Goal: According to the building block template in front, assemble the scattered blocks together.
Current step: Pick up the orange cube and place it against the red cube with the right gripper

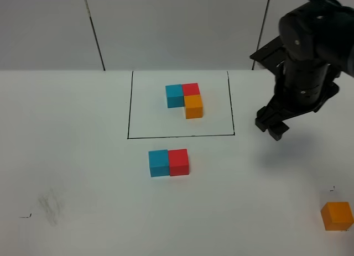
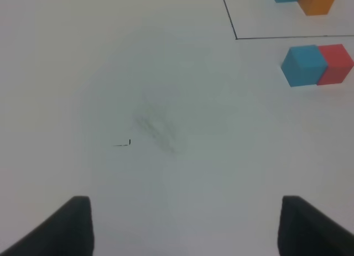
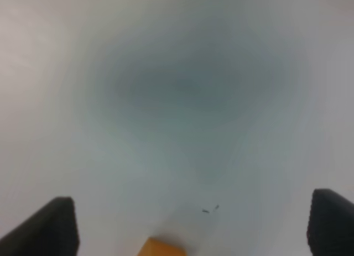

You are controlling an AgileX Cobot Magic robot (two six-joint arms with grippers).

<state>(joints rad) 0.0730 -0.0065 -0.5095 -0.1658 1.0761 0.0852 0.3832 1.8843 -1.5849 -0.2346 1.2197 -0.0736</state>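
Hovering over the table (image 1: 83,184), the right tool (image 1: 271,129) points down, jaws apart.

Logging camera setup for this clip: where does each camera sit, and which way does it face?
Exterior high: above, looking down on table, template, blue-red pair, orange cube; right arm and right gripper show.
Left wrist: on its arm, facing the table; open left gripper shows.
Right wrist: on its arm, facing down, blurred; right gripper shows.
Shared: blue-red pair, exterior and left wrist; orange cube, exterior and right wrist.
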